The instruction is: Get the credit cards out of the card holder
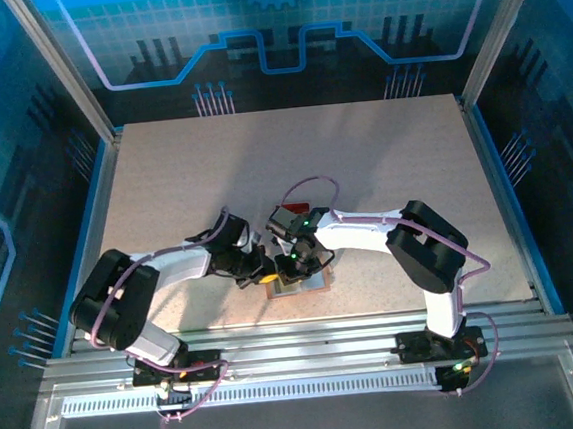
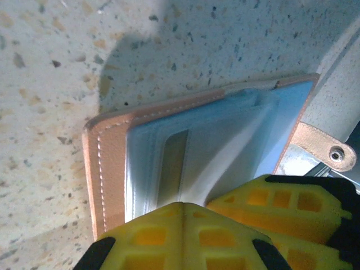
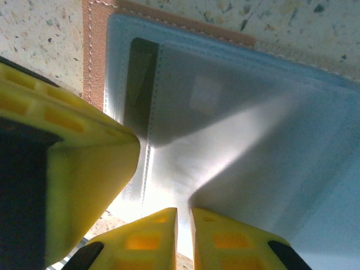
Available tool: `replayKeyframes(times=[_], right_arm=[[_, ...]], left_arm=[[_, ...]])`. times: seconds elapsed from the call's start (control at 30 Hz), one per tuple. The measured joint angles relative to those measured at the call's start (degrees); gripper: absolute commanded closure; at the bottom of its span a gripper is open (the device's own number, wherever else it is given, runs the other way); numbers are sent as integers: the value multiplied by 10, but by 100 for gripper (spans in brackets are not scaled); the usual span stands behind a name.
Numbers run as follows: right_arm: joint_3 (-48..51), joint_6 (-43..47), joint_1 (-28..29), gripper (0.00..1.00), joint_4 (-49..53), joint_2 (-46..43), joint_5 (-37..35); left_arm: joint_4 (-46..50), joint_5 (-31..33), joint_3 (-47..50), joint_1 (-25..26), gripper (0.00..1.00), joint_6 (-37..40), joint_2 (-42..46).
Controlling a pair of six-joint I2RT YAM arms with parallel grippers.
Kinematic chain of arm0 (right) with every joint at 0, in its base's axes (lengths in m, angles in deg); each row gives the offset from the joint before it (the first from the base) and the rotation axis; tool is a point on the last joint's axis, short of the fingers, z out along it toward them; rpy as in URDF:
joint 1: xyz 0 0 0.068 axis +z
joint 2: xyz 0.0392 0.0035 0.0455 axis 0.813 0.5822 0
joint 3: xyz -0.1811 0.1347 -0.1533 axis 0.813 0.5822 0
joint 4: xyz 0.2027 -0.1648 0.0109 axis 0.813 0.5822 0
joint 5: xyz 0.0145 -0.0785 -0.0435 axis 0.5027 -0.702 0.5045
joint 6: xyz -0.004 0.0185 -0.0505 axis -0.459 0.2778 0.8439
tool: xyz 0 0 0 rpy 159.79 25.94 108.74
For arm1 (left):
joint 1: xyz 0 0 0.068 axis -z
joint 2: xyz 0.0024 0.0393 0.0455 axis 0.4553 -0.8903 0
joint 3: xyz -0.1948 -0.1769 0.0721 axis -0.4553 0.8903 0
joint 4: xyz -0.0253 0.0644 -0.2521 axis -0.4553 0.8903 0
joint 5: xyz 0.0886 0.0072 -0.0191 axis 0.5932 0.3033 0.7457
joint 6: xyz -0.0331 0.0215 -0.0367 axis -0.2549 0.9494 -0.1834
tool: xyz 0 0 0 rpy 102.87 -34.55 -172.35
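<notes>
Left wrist shows stitched salmon card holder (image 2: 107, 169), glossy pale-blue pockets (image 2: 225, 140).

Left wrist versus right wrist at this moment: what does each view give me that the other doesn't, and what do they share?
Left wrist view: the card holder's snap tab with its metal stud, and the left fingers shut together, pressing on the holder's near edge.
Right wrist view: the right fingers nearly closed, apparently pinching a clear pocket leaf that tents up toward them.
Both: the open holder lying on the speckled table, and one dark card tucked in a pocket beside the stitched edge.
</notes>
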Motion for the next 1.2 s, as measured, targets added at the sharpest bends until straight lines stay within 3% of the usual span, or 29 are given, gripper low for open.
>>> replayKeyframes(times=[0.3,0.63,1.07,1.13,1.2], right_arm=[[0,0,3,78,15,-5,-19],[0,12,3,60,58,-23,-63],[-4,13,9,57,82,-39,-90],[-3,11,9,62,75,-51,-86],[12,2,10,74,48,-71,-72]], left_arm=[[3,-2,-6,0,100,1,-12],[3,-2,-6,0,100,1,-12],[11,-2,-9,0,100,1,-12],[13,-2,-10,0,100,1,-12],[14,-2,-10,0,100,2,-12]])
